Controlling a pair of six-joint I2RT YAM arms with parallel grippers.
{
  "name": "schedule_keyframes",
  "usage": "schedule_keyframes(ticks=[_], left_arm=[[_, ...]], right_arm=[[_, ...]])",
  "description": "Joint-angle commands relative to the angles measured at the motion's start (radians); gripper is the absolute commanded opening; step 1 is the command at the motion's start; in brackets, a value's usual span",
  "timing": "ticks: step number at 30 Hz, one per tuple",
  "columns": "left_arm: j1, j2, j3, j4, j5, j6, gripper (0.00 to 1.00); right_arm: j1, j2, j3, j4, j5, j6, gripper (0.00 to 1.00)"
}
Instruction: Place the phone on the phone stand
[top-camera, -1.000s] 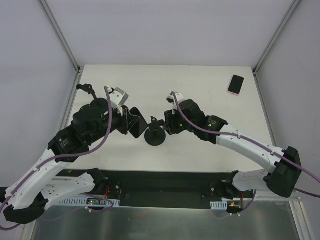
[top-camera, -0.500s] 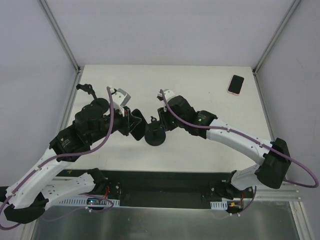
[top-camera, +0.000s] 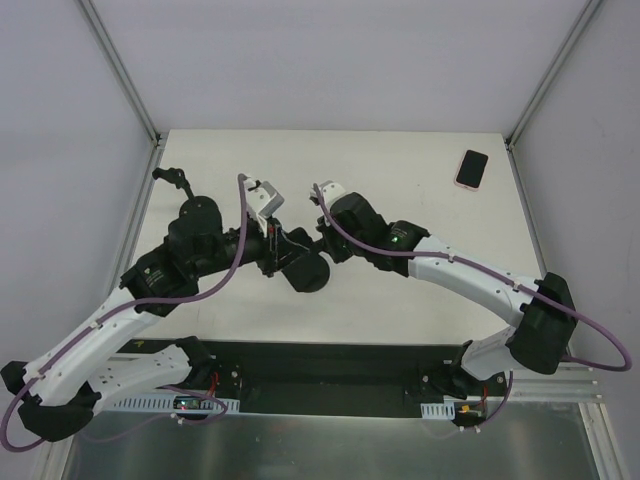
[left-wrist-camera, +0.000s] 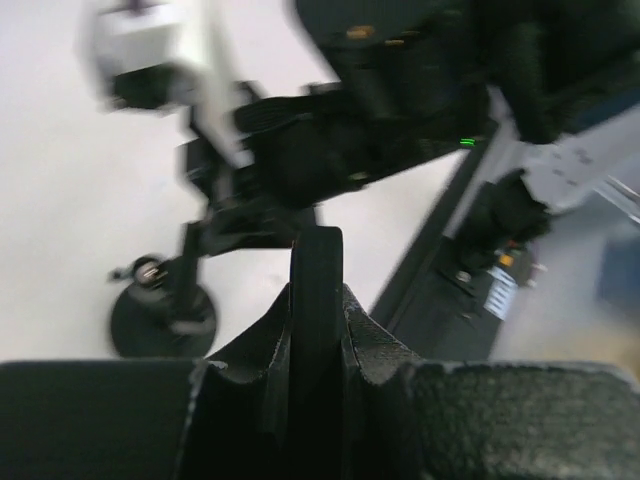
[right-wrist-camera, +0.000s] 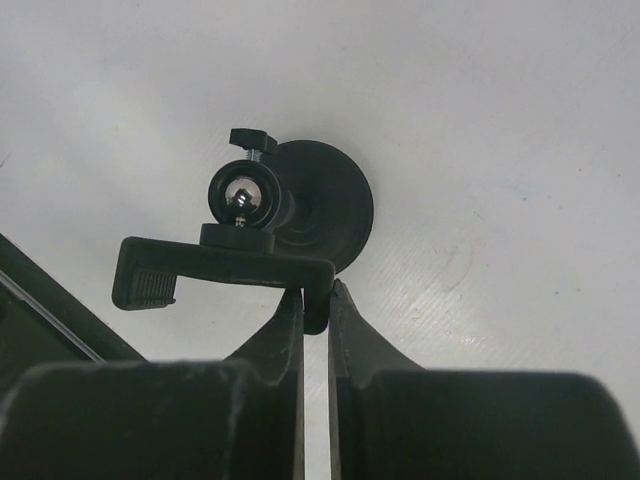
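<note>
My left gripper (top-camera: 281, 246) is shut on a black phone (top-camera: 291, 257) and holds it upright, above the phone stand (top-camera: 313, 275). In the left wrist view the phone (left-wrist-camera: 316, 290) stands edge-on between my fingers, with the stand's round base (left-wrist-camera: 160, 318) on the table to the left. My right gripper (top-camera: 322, 240) is shut on the end of the stand's clamp bracket (right-wrist-camera: 222, 266). The right wrist view shows the stand's base (right-wrist-camera: 330, 205) and ball joint (right-wrist-camera: 245, 196) just beyond my fingertips (right-wrist-camera: 292, 312).
A second phone in a pink case (top-camera: 471, 168) lies at the back right corner of the white table (top-camera: 400, 170). Both arms meet over the table's front middle. The table's dark front rail (top-camera: 330, 362) runs below them.
My left gripper has carried the black phone to the right, above the stand. My right gripper has moved left and closed on the stand's clamp.
</note>
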Motion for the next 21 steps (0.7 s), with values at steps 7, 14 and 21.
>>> schedule_keyframes(ticks=[7, 14, 21], left_arm=[[0.010, 0.216, -0.013, 0.347, 0.773, 0.242, 0.00], [0.066, 0.308, -0.011, 0.348, 0.818, 0.443, 0.00], [0.135, 0.402, 0.042, 0.342, 0.859, 0.483, 0.00]], right_arm=[[-0.031, -0.011, 0.018, 0.034, -0.257, -0.193, 0.01], [-0.109, -0.025, -0.004, 0.052, -0.469, -0.267, 0.01], [-0.157, -0.031, -0.011, 0.063, -0.589, -0.287, 0.01]])
